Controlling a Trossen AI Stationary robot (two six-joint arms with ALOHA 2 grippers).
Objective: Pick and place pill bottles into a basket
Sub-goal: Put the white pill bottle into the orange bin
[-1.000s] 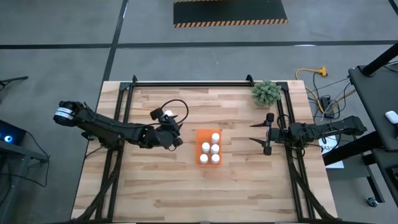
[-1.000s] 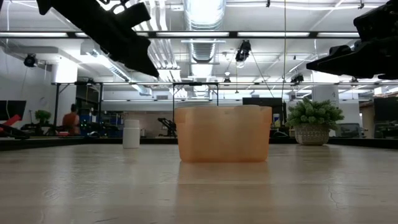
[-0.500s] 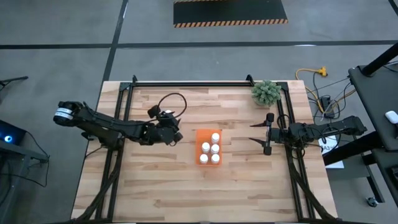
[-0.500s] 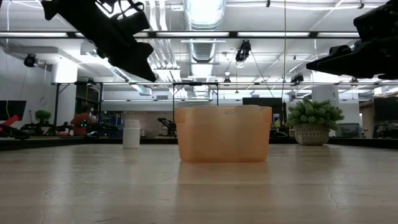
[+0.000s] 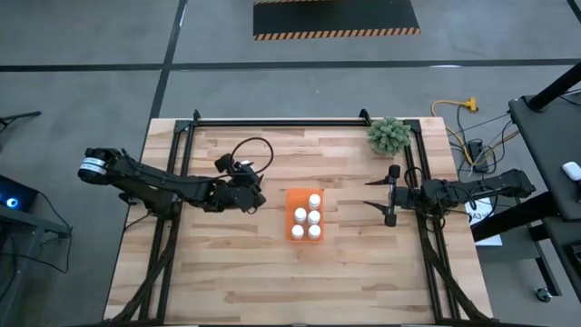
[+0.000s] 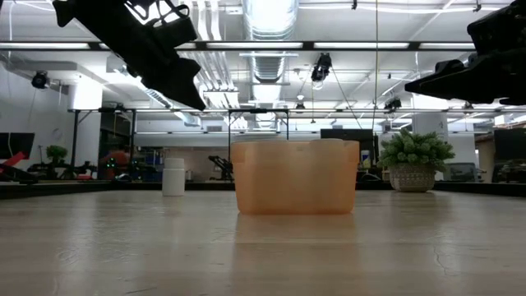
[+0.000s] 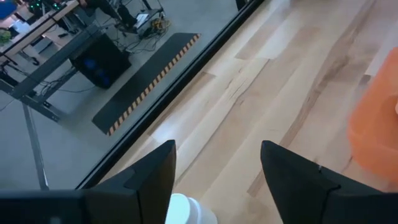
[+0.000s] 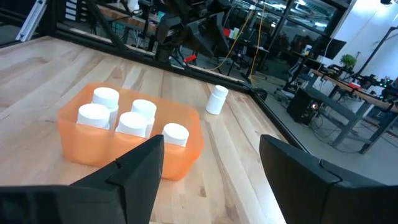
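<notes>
The orange basket [image 5: 290,195] stands mid-table and holds several white pill bottles [image 8: 132,123], all upright. One more pill bottle [image 6: 173,176] stands upright on the table to the basket's left, also seen far off in the right wrist view [image 8: 216,99]. My left gripper [image 5: 257,199] hangs open above this bottle without touching it. The bottle's cap [image 7: 186,211] shows low between the two fingers. My right gripper [image 5: 377,193] waits open at the table's right, raised and pointing at the basket.
A green potted plant [image 5: 388,134] stands at the far right corner. A black frame rail [image 5: 272,120] runs along the far edge. Bare wood lies on the near side of the basket.
My left gripper has turned a little, and its tip has swung slightly away from the basket toward the table's far left. The bottles and the basket have not moved.
</notes>
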